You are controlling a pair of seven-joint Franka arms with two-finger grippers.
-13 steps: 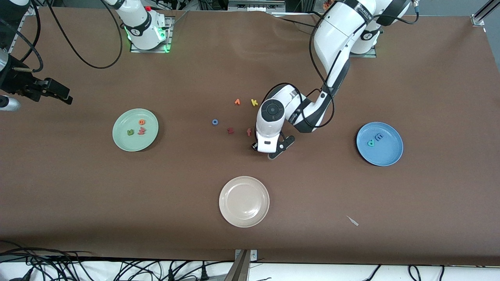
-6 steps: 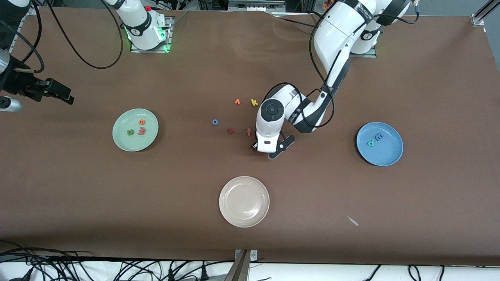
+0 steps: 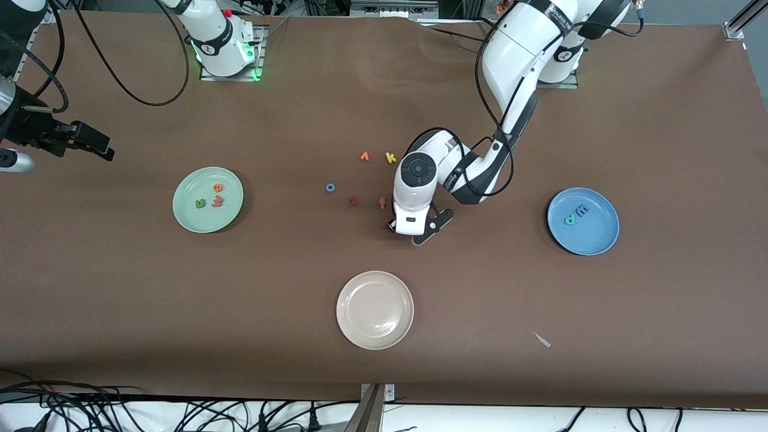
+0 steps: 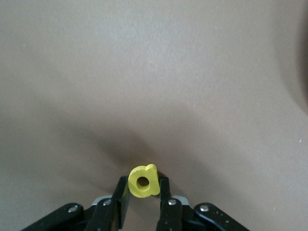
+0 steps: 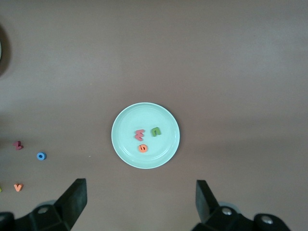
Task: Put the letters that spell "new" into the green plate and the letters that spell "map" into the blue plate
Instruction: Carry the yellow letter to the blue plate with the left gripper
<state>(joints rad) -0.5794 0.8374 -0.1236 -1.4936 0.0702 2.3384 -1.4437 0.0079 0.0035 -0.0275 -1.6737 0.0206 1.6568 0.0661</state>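
Note:
My left gripper (image 3: 414, 231) is down at the table beside the red-orange f (image 3: 381, 203). In the left wrist view the left gripper (image 4: 143, 186) is shut on the yellow a (image 4: 143, 181); the hand hides it in the front view. The green plate (image 3: 187, 215) holds the green n (image 3: 200, 203), orange e (image 3: 218, 187) and salmon-red w (image 3: 217, 201). The blue plate (image 3: 593, 237) holds the light blue m (image 3: 581, 210) and teal p (image 3: 569, 220). My right gripper (image 3: 96, 146) waits open over the table edge near the green plate (image 5: 126, 129), nothing between its fingers (image 5: 74, 197).
A beige plate (image 3: 354, 327) lies nearer the camera than the left hand. Loose letters lie mid-table: yellow k (image 3: 390, 157), an orange letter (image 3: 364, 156), blue o (image 3: 330, 187), a dark red letter (image 3: 354, 201). A small pale scrap (image 3: 542, 339) lies near the front edge.
My left gripper's fingers have come together on the yellow a. The left hand has barely shifted, and the right arm has stayed where it was.

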